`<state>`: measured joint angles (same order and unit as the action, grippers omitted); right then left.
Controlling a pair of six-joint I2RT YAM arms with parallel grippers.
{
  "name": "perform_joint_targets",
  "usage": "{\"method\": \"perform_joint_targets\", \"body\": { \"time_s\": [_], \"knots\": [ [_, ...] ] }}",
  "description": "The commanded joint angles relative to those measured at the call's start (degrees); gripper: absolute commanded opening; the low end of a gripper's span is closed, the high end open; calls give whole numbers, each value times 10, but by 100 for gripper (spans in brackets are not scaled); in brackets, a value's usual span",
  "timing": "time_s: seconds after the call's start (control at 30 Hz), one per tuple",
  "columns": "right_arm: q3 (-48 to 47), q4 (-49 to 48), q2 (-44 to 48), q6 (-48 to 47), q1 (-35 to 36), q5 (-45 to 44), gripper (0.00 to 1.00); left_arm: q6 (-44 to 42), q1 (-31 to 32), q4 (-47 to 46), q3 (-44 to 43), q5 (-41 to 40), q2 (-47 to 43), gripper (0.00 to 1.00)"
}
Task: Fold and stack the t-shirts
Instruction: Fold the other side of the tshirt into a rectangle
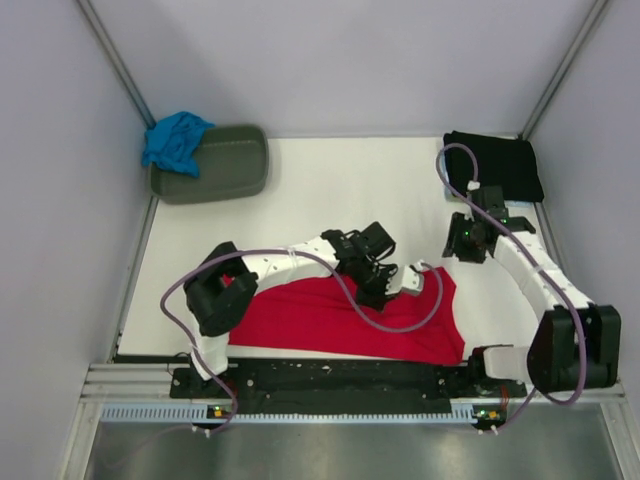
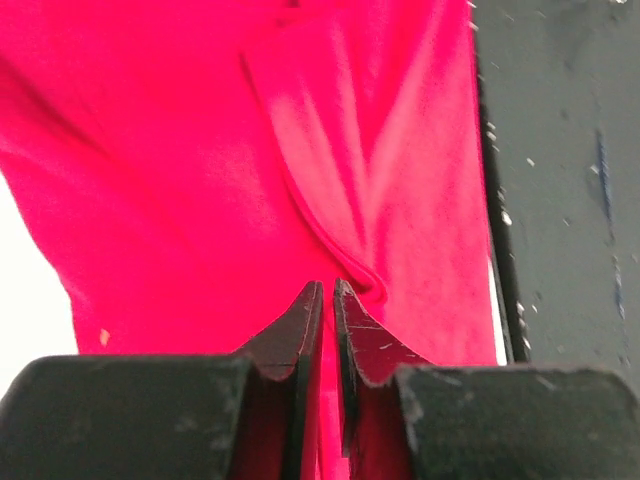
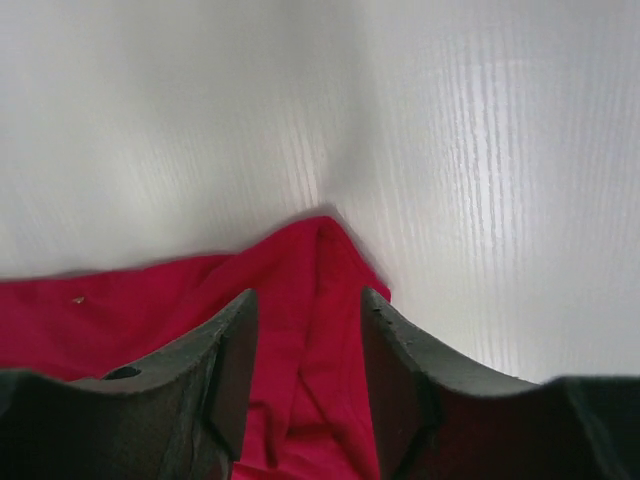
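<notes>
The red shirt (image 1: 300, 320) lies well apart from the tub (image 1: 220, 165), toward the arms. It looks light and limp, best pinched at a hem corner. The left gripper (image 2: 327, 288) is nearly pressed together, whether on cloth I cannot tell; the right gripper (image 3: 305, 300) is spread.

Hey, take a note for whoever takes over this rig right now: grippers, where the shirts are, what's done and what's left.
Left gripper: nearly closed, seemingly pinching a crease in the red t-shirt.
Right gripper: open, empty, over that shirt's corner.
Red t-shirt: spread along the table's near edge, fold not finished.
Black t-shirt: folded, far right corner.
Turquoise t-shirt: bunched on the far left rim of the tub.
Left to do: finish red, fold turquoise, stack all three.
</notes>
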<state>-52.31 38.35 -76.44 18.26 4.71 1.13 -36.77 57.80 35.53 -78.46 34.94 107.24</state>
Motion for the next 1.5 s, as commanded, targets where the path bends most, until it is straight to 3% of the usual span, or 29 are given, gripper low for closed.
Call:
{"method": "perform_joint_targets", "body": {
  "time_s": [0.0,0.03,0.07,0.13,0.2,0.37,0.7,0.9,1.2,1.37,1.47],
  "knots": [
    [0,31,70,19,3,-14,32,82,-1,-71,-42,-21,45,13],
    [14,18,78,28,5,48,16,81,-1,-71,-45,-20,53,13],
    [36,-9,79,33,7,109,8,78,-1,-71,-45,-17,56,13],
    [71,-60,67,50,19,197,0,69,-1,-66,-40,-10,61,13],
    [97,-99,46,72,20,229,0,58,1,-61,-26,3,58,13],
    [119,-143,-5,92,21,216,0,21,17,-60,23,7,46,13],
    [97,-154,-97,88,-3,106,0,-80,45,5,51,71,14,18],
    [71,-149,-106,81,-3,97,0,-132,65,32,82,48,-16,21],
    [48,-115,-59,49,-3,118,0,-125,64,67,51,36,-69,22],
    [40,-96,-9,49,-3,124,0,6,24,-46,26,9,-51,17],
    [44,-94,0,55,-3,129,0,29,21,-63,-4,-41,1,14]
  ]
}}
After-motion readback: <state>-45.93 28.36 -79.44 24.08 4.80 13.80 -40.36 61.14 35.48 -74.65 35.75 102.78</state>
